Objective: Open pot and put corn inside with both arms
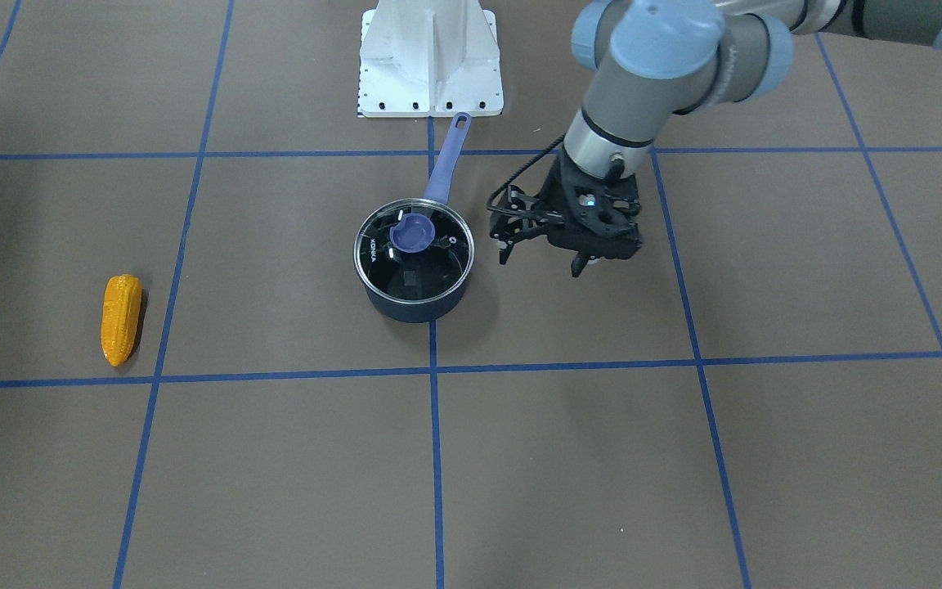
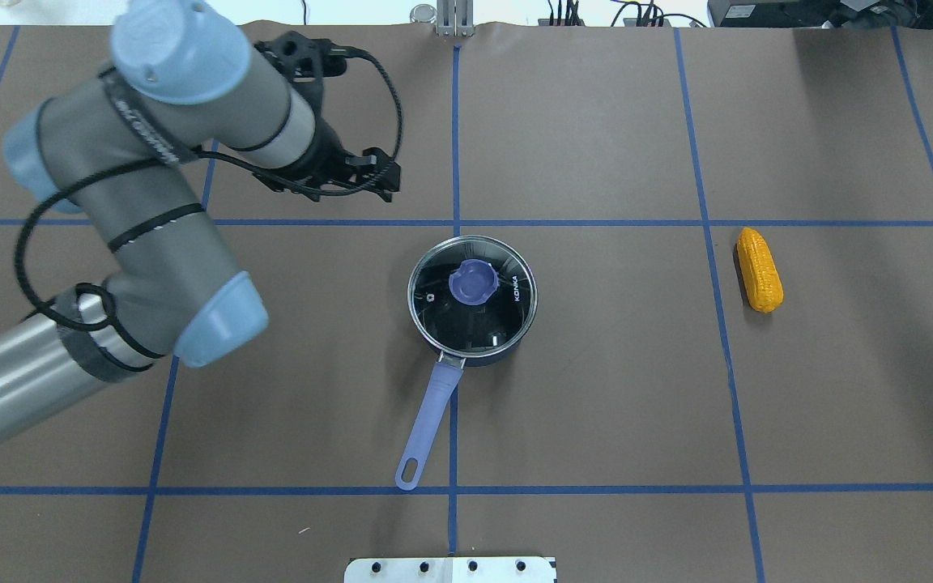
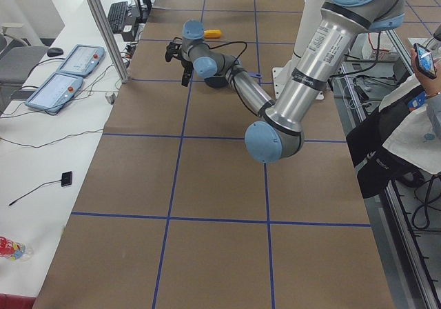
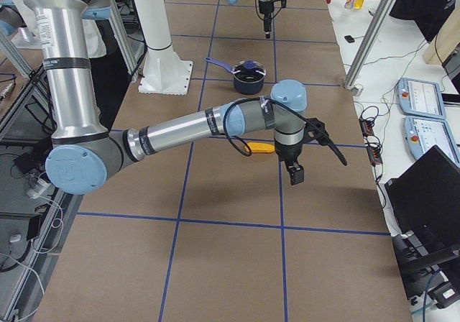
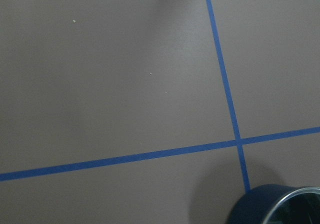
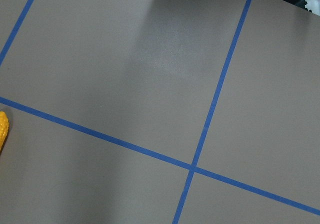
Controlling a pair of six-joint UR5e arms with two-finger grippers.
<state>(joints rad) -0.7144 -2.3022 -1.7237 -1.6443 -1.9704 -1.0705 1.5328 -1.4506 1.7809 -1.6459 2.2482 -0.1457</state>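
Note:
The pot (image 1: 415, 311) stands at the table's middle with its glass lid (image 1: 426, 270) on, and its periwinkle handle (image 2: 426, 421) points at the robot's base. The corn (image 2: 760, 269) lies flat on the robot's right side, far from the pot. My left gripper (image 1: 584, 266) hangs beside the pot, apart from it, fingers down and open and empty. The pot's edge (image 5: 270, 206) shows in the left wrist view. My right gripper (image 4: 296, 172) hovers just past the corn (image 4: 259, 148); I cannot tell whether it is open or shut. The corn's tip (image 6: 2, 129) shows in the right wrist view.
The brown table top (image 2: 596, 405) carries a grid of blue tape lines. The white base mount (image 1: 430, 61) stands at the robot's edge of the table. Control pendants (image 4: 424, 99) and bottles lie on the side bench beyond the table.

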